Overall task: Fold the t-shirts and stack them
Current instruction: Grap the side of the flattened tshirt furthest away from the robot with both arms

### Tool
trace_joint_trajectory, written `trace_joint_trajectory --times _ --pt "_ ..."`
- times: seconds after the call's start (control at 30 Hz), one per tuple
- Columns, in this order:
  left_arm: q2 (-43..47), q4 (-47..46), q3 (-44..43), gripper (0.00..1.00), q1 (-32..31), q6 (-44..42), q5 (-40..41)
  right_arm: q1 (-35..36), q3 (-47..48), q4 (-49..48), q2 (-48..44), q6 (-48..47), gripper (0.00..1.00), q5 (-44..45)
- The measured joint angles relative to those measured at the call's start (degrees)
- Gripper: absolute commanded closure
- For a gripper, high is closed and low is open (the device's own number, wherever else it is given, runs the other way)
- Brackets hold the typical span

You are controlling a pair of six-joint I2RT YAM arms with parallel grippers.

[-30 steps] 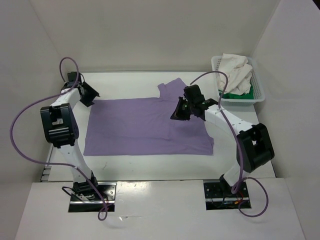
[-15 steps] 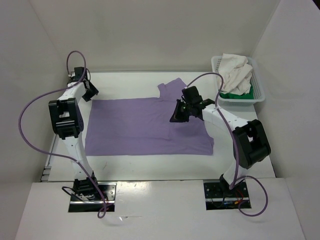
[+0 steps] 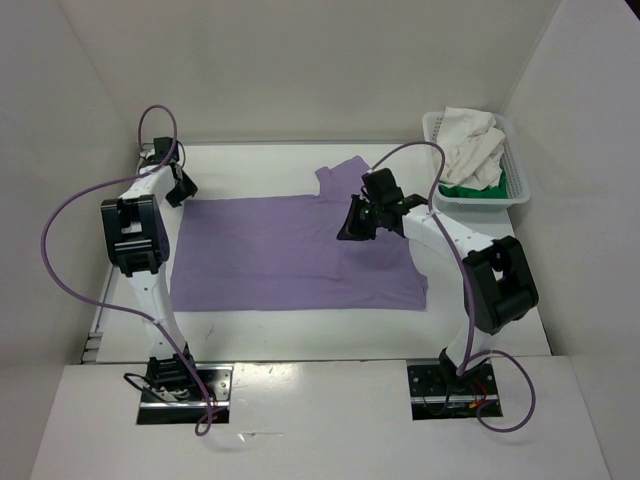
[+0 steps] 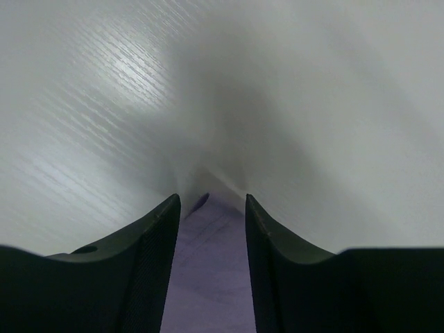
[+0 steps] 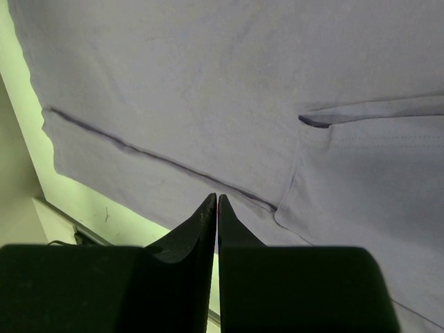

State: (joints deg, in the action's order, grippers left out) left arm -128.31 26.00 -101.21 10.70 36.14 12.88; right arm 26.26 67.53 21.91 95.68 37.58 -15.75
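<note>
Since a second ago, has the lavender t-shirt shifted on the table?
No. The lavender t-shirt lies just as before against the table edges and the basket.

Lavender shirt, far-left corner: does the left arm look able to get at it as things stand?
Probably yes: the left claw hangs open right at the corner of the lavender shirt, seen between its fingers; nothing in the way.

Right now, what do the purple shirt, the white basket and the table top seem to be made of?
The purple shirt looks like soft, matte cloth: it lies limp, with stitched hems. The white basket seems to be stiff, glossy plastic: thin mesh walls hold their shape. The table top is probably white laminate with a low sheen: faint wood grain shows.
</note>
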Motion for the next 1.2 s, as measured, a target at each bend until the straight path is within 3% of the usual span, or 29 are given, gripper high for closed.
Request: trace_joint_trajectory --times 0.13,0.27,0.37,0.5,0.7,0.93,1.2 --pt "-1.0 -0.1 -0.6 0.60 -0.2 -0.1 0.1 0.0 1.3 -0.1 1.0 0.0 0.87 0.0" --pt "-1.3 -0.1 -0.8 0.77 -0.3 -0.2 0.1 -0.7 5.0 -0.1 3.4 0.3 0.71 0.0" --pt "-1.3 -0.1 -0.8 0.87 -0.3 -0.3 0.1 -1.7 11.0 -0.1 7.7 0.3 0.59 0.9" --pt "-1.3 0.0 -0.8 0.97 -0.3 -0.4 0.3 -4.4 22.4 -0.5 16.7 -0.4 0.52 4.6" --pt "-1.2 -0.1 -0.6 1.00 -0.3 -0.3 0.4 -10.9 45.1 2.0 34.8 -3.5 0.42 12.4" --pt "0.6 -0.6 2.3 1.00 -0.3 -0.1 0.3 -13.5 87.7 12.4 63.3 -8.9 0.39 21.2" --pt "2.1 -0.5 4.1 1.00 -0.7 -0.1 0.1 -12.9 93.9 12.9 69.4 -11.2 0.39 22.4"
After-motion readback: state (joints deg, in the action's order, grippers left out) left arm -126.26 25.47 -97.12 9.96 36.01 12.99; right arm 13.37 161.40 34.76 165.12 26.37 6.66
